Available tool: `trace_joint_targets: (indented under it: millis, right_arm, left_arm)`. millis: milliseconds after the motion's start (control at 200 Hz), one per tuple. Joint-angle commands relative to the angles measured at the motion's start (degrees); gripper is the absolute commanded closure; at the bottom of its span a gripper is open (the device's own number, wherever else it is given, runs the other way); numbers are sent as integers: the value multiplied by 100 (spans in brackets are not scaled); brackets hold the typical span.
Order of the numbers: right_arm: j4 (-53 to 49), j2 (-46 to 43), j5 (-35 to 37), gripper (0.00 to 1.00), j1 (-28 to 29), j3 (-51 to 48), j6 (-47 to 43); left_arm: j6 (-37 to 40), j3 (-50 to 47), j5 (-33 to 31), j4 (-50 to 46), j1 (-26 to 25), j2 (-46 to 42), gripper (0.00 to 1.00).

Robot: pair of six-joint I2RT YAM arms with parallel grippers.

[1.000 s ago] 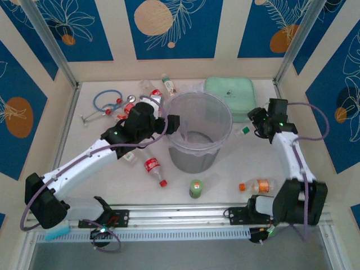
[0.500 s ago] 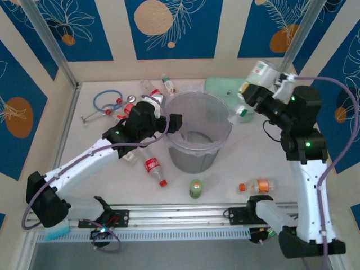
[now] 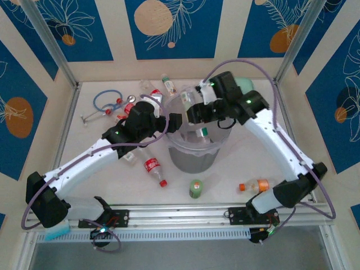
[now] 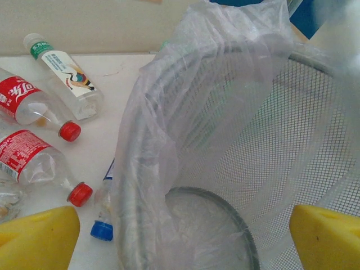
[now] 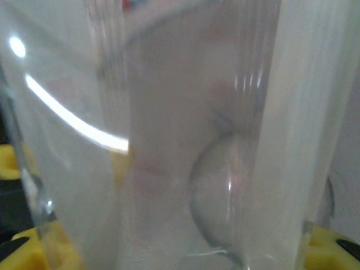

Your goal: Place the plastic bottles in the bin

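Plastic bottles are lying scattered over the bench (image 3: 236,163), and one clear bottle (image 3: 203,133) is hanging over the open mouth of the bin (image 3: 194,160). The right end effector (image 3: 195,115) is pinching it there, reaching in from the bin's right side. In the right wrist view this bottle (image 5: 185,140) is sitting so close that it is blurring. It is spanning the gap between the yellow fingers (image 5: 22,247) of the right end effector (image 5: 174,253).

The left end effector (image 3: 175,122) is hovering at the bin's left rim. Its yellow fingers (image 4: 39,236) are standing spread wide and gripping nothing. In the left wrist view the bagged rim and meshed inner wall of the bin (image 4: 253,169) are lying between them, under the left end effector (image 4: 183,236).

Just left of the bin, a white-labelled bottle (image 4: 64,70) with a green cap and two red-labelled bottles (image 4: 31,101) are lying on their sides. A blue cap (image 4: 102,229) is resting close to the bin's wall.

On the near side of the bin, another red-capped bottle (image 3: 153,167) is lying flat. A green bottle (image 3: 196,188) is standing upright in front of the bin. An orange bottle (image 3: 256,185) is lying well apart from both end effectors, near the right arm's base. A stethoscope (image 3: 107,101) is lying at the far left.
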Motion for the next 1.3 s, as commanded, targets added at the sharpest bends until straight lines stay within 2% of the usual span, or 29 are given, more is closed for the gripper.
trace_joint_targets:
  millis: [0,350,525,610,715,926,1066,1086,1126,1141,1156,1296]
  right_arm:
    - [-740,237,679,93,184,84,-399]
    - [-246,1186,553,93,272,-722,-208]
    - [288,1687,326,88,263,-1086,-24]
    - [542,1906,157,78,223,-1219,158]
    - [748,2079,55,59,228,-1324,296]
    - [880,2101,8,40,228,-1365,486]
    - [732,2046,9,32,236,-1297,516]
    - [696,2020,-6,20,236,-1292,515]
    - [658,1947,-22,16,241,-1277,506]
    - [653,1912,-31,6,245,-1277,506]
    - [657,1879,-42,2,245,-1281,503]
    - [417,1565,-108,1,258,-1164,454]
  left_arm:
    - [-76,-28,-137,-12,-45,-194,4]
    - [-160,-232,-487,103,-43,-328,4]
    - [-151,-241,-574,102,-44,-279,4]
    - [-129,-250,-632,66,-42,-287,4]
    - [-103,-251,-688,19,-44,-323,4]
    - [9,-254,-1193,-254,-40,-535,5]
    - [67,-270,-1605,-482,-29,-761,5]
    - [67,-263,-1667,-539,-26,-801,5]
    - [82,-252,-1784,-642,-29,-889,4]
    - [84,-257,-1834,-687,-28,-922,4]
    - [86,-255,-1867,-726,-26,-962,4]
    - [-147,-327,-2344,-1440,24,-1308,3]
